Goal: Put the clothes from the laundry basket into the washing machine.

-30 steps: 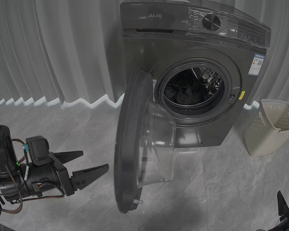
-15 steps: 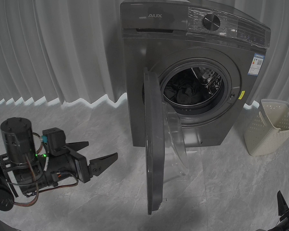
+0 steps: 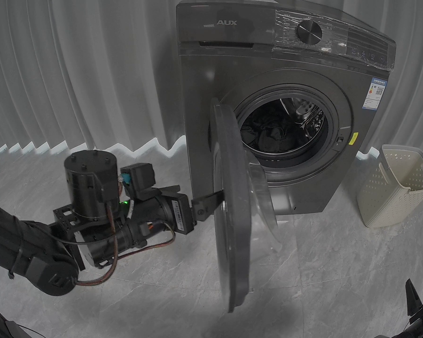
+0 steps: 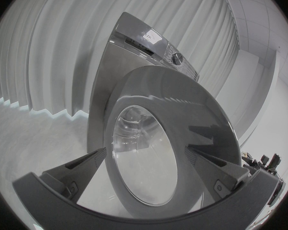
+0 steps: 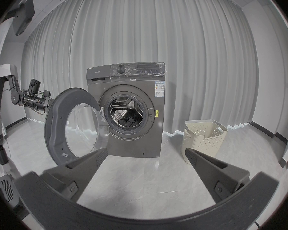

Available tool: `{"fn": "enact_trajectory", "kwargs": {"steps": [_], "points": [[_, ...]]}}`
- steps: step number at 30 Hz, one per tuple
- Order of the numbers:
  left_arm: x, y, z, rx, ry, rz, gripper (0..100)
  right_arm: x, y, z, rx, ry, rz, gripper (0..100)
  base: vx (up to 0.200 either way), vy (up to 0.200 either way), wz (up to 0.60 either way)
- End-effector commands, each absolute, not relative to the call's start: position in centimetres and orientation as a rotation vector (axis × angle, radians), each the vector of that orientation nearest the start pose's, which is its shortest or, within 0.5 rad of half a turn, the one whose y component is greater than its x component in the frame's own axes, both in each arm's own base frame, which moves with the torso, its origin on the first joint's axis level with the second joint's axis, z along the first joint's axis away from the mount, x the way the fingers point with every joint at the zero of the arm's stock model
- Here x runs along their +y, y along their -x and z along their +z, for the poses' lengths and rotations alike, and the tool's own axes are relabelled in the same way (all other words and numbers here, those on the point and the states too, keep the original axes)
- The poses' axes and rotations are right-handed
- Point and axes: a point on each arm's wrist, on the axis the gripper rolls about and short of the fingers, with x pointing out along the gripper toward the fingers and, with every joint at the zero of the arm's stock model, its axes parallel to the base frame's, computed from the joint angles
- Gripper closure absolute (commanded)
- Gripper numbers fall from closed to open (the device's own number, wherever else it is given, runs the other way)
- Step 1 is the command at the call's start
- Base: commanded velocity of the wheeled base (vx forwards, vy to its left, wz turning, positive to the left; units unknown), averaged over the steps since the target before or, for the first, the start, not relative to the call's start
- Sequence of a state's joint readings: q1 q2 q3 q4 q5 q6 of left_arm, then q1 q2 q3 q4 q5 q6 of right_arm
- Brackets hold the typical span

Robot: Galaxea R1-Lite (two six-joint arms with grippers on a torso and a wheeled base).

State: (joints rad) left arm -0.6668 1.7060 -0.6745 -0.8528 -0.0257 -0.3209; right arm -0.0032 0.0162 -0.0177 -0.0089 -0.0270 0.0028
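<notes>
The washing machine (image 3: 268, 62), dark grey with a round dial on its top panel, stands against the pale pleated curtain (image 3: 80, 62), and its round door (image 3: 228, 203) hangs open on the hinge at 9 o'clock of the drum mouth, turned nearly edge-on in the head view, its clear domed window bulging toward the drum side. Look into the drum: the clothes (image 3: 272, 134) lie there as a dark, crumpled heap, settled at 6 o'clock of the opening against the shiny metal wall. At 3 o'clock of the machine, apart from it on the grey marbled floor (image 3: 315, 268), stands the laundry basket (image 3: 395, 188), cream plastic with perforated walls and cut-out handles, leaning a little. The left end effector (image 4: 145, 150) sits at 9 o'clock of the door, fingers spread wide and released, gripping nothing; in the head view one fingertip meets the door's outer rim at about mid-height, and its wrist view has the door's face squarely between the two fingers. The right end effector (image 5: 146, 150) hangs back at 5 o'clock of the machine, well apart, fingers likewise spread and unladen, facing the machine and basket.
</notes>
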Motion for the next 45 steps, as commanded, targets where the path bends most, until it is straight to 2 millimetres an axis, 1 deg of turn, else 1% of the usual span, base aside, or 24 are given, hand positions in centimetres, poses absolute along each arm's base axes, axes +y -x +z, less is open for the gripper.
{"fn": "enact_trajectory", "kwargs": {"steps": [1, 4, 7, 9, 12, 16, 22, 26, 29, 30, 31, 33, 34, 36, 37, 42, 45], "points": [[-19.4, -23.3, 15.3, 0.324, 0.243, -0.66, 0, -0.1, 2.3, 7.6, -0.009, -0.003, -0.031, 0, 0.0, 0.0, 0.0], [-18.4, -22.0, 15.7, 0.308, 0.249, -0.662, 0, -0.1, 2.3, 7.6, -0.009, -0.002, -0.031, 0, 0.0, 0.0, 0.0], [-17.5, -20.9, 15.4, 0.323, 0.241, -0.66, 0, 0.0, 2.3, 7.6, -0.009, -0.002, -0.026, 0, 0.0, 0.0, 0.0], [-17.2, -20.5, 15.2, 0.331, 0.237, -0.657, 0, 0.0, 2.3, 7.6, -0.009, -0.002, -0.025, 0, 0.0, 0.0, 0.0], [-17.0, -20.5, 15.1, 0.336, 0.235, -0.651, 0, 0.0, 2.3, 7.6, -0.009, -0.002, -0.025, 0, 0.0, 0.0, 0.0], [-17.9, -21.4, 15.7, 0.31, 0.246, -0.66, 0, 0.0, 2.3, 7.6, -0.009, -0.002, -0.025, 0, 0.0, 0.0, 0.0], [-19.9, -23.8, 16.0, 0.286, 0.262, -0.667, 0, 0.0, 2.3, 7.6, -0.009, -0.002, -0.025, 0, 0.0, 0.0, 0.0], [-21.7, -25.6, 15.8, 0.278, 0.274, -0.682, 0, 0.0, 2.3, 7.6, -0.009, -0.002, -0.025, 0, 0.0, 0.0, 0.0], [-23.5, -26.7, 15.4, 0.268, 0.278, -0.699, 0, 0.0, 2.3, 7.6, -0.009, -0.002, -0.025, 0, 0.0, 0.0, 0.0], [-23.5, -26.7, 15.4, 0.268, 0.278, -0.699, 0, 0.0, 2.3, 7.6, -0.009, -0.002, -0.025, 0, 0.0, 0.0, 0.0], [-24.5, -27.7, 15.5, 0.244, 0.286, -0.702, 0, 0.0, 2.3, 7.6, -0.009, -0.002, -0.025, 0, 0.0, 0.0, 0.0], [-24.7, -27.8, 15.5, 0.241, 0.287, -0.702, 0, 0.0, 2.3, 7.6, -0.009, -0.002, -0.025, 0, 0.0, 0.0, 0.0], [-26.0, -28.7, 15.7, 0.209, 0.295, -0.69, 0, 0.0, 2.3, 7.6, -0.009, -0.002, -0.028, 0, 0.0, 0.0, 0.0], [-26.4, -29.1, 15.7, 0.197, 0.299, -0.683, 0, 0.0, 2.3, 7.6, -0.009, -0.002, -0.028, 0, 0.0, 0.0, 0.0], [-26.9, -29.4, 15.7, 0.191, 0.303, -0.684, 0, -0.1, 2.3, 7.6, -0.009, -0.002, -0.029, 0, 0.0, 0.0, 0.0], [-27.2, -29.6, 15.4, 0.194, 0.305, -0.68, 0, -0.1, 2.3, 7.6, -0.009, -0.002, -0.029, 0, 0.0, 0.0, 0.0], [-27.4, -30.1, 16.1, 0.161, 0.318, -0.664, 0, -0.1, 2.3, 7.6, -0.009, -0.002, -0.031, 0, 0.0, 0.0, 0.0]]}}
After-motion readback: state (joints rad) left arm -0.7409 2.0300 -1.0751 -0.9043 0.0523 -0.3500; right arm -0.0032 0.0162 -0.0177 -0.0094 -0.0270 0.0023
